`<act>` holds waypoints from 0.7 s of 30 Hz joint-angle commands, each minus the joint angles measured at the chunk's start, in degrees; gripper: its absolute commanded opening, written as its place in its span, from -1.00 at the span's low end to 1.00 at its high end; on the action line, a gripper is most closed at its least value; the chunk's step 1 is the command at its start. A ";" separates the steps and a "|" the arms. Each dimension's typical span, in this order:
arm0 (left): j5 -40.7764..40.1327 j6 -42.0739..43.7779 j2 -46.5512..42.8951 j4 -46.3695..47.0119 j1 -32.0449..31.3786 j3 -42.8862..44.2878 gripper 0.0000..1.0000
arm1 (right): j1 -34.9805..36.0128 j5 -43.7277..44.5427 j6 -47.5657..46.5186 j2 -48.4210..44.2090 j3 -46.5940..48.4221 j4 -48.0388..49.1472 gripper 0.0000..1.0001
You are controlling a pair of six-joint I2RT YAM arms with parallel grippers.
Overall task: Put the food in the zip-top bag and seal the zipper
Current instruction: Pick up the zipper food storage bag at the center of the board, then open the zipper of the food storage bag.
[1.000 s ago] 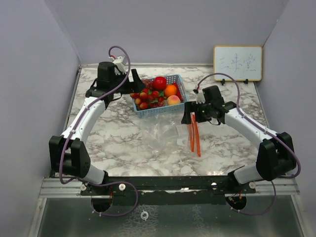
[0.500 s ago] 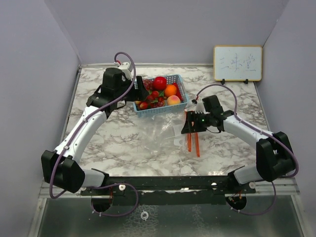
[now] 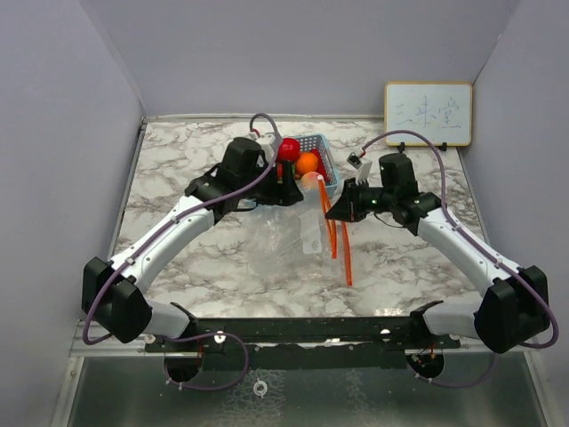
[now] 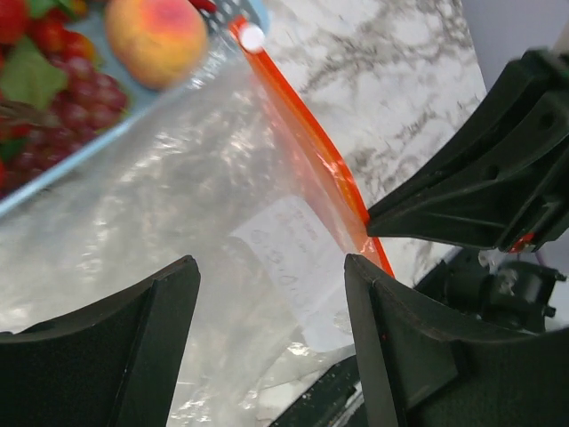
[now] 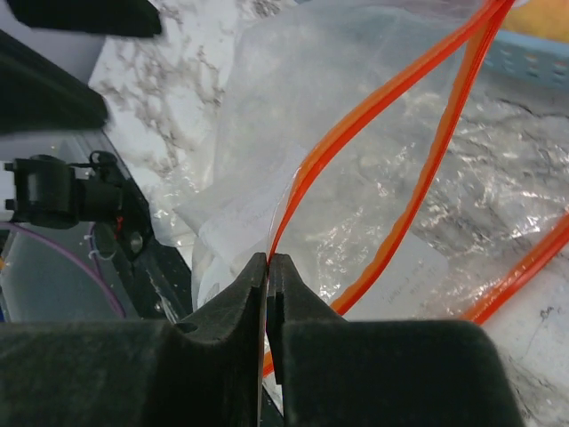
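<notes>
Left arm covers most of the food (basket too).

A lab test booth: plain grey walls, marble tabletop, small whiteboard.

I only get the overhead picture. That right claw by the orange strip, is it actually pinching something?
Observer: Yes. Its wrist camera shows the right gripper shut on one lip of the zipper; the other lip bows away.
Visitor: And the left claw?
Observer: The left gripper is open and empty, facing the zip-top bag.
Visitor: Any fruit inside yet?
Observer: None visible up close; the peach sits in the basket.
</notes>
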 commanded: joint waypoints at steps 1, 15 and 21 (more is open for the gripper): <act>1.73 -4.61 3.80 -2.65 -5.37 3.31 0.39 | -0.20 -6.52 -0.93 -1.74 1.55 3.54 -0.91; -0.14 -10.89 11.49 -0.73 -9.18 7.39 0.48 | -0.20 -11.08 1.84 -3.46 -0.91 8.46 -0.93; -1.25 -10.93 14.33 -1.99 -9.25 10.91 0.47 | -0.20 -11.92 1.82 -3.59 -0.45 8.84 -0.93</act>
